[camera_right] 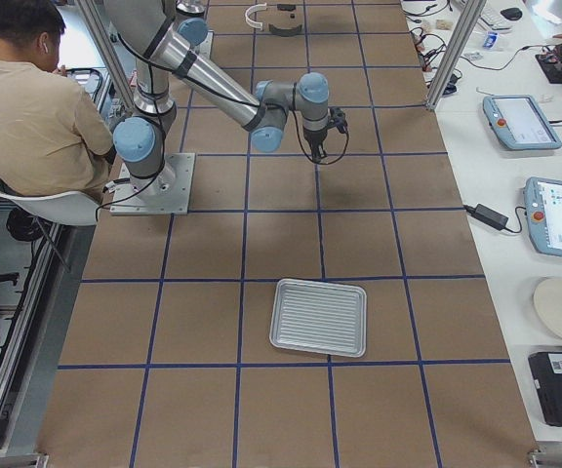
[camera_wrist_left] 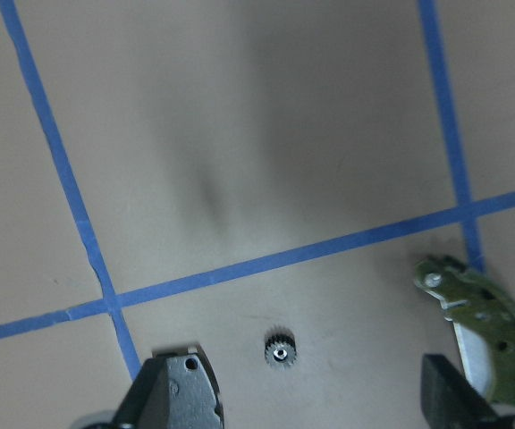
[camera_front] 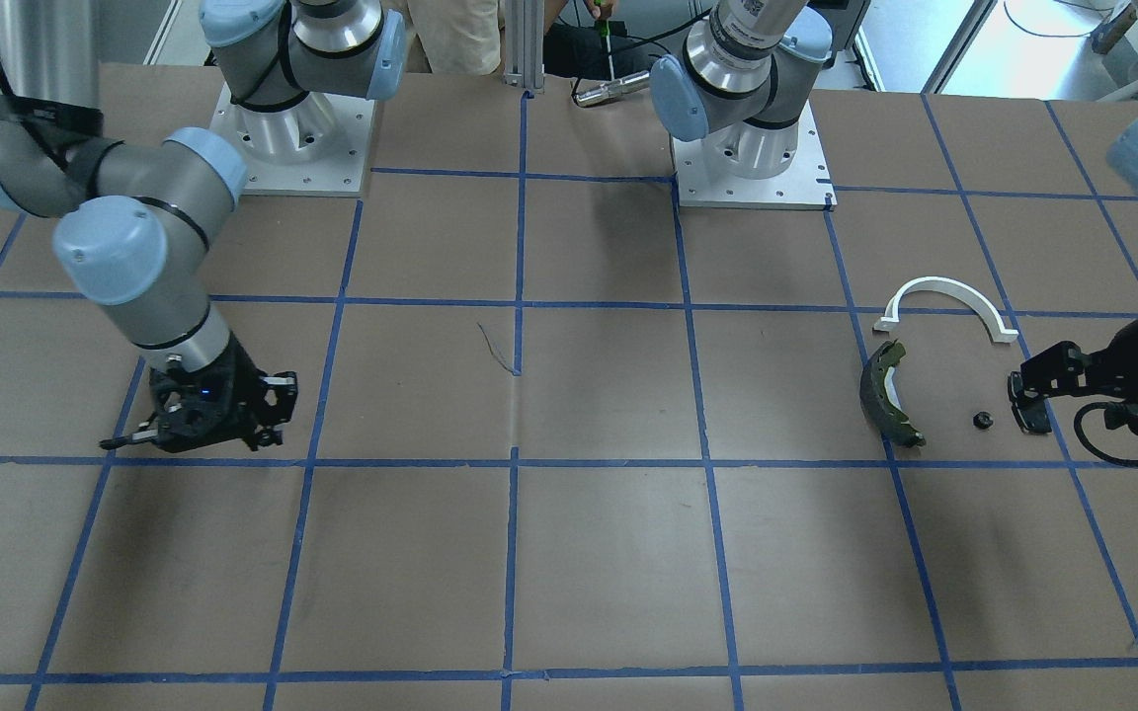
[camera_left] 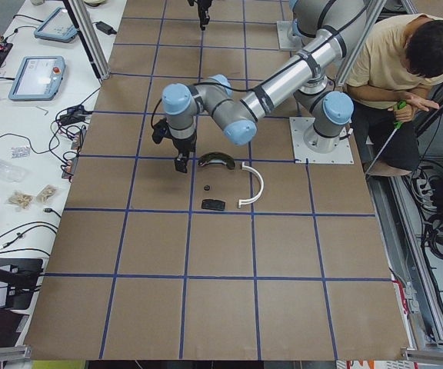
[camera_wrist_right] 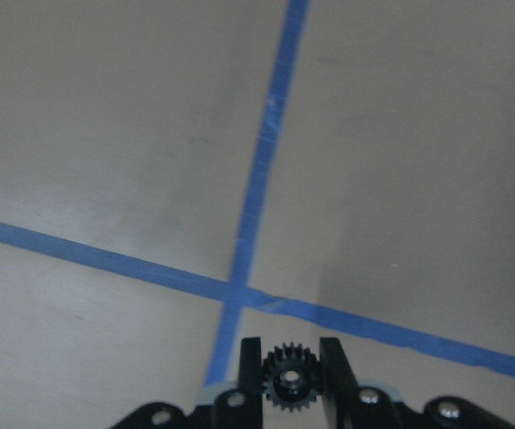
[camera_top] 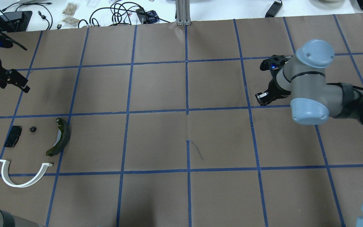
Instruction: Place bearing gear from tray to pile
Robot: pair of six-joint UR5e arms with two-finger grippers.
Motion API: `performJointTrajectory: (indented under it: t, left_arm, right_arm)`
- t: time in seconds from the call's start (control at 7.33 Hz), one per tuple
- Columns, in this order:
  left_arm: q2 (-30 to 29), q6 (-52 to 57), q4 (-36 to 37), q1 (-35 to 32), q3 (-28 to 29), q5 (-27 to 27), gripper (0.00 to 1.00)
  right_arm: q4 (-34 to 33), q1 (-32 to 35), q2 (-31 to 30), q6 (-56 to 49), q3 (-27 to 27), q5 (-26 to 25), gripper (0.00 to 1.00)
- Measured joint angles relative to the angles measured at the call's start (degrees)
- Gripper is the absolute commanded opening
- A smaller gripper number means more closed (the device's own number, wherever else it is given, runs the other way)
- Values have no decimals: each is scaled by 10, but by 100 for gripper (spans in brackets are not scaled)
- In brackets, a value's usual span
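Two gears — clamped gear (camera_wrist_right: pixel 286 384) in right gripper (camera_wrist_right: pixel 291 356), loose gear (camera_wrist_left: pixel 280 349) by left gripper (camera_wrist_left: pixel 309 380), jaws apart

This is a robotics lab set up for manipulation trials. Two grey-and-blue robot arms (camera_front: pixel 149 257) stand bolted on metal base plates (camera_front: pixel 796 188) on a large desk (camera_top: pixel 156 88) covered in brown paper and marked into squares by a blue tape grid (camera_top: pixel 187 94). An aluminium frame post (camera_top: pixel 183 12) rises at the desk's edge. A white side bench (camera_right: pixel 515 283) carries teach pendants (camera_right: pixel 521 121) and tangled cables (camera_top: pixel 118 12). An operator in a beige shirt (camera_right: pixel 37 107) sits just behind the arm bases.
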Motion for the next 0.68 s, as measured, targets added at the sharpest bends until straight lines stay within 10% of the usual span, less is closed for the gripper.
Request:
performJointTrajectory:
  t: [0.55, 0.68]
  left_arm:
    - [66, -222, -178, -174, 96, -25, 100]
    - [77, -280, -176, -215, 83, -27, 100]
  right_arm:
    - [-13, 210, 53, 378, -78, -7, 19]
    - [-5, 247, 78, 444, -113, -12, 58]
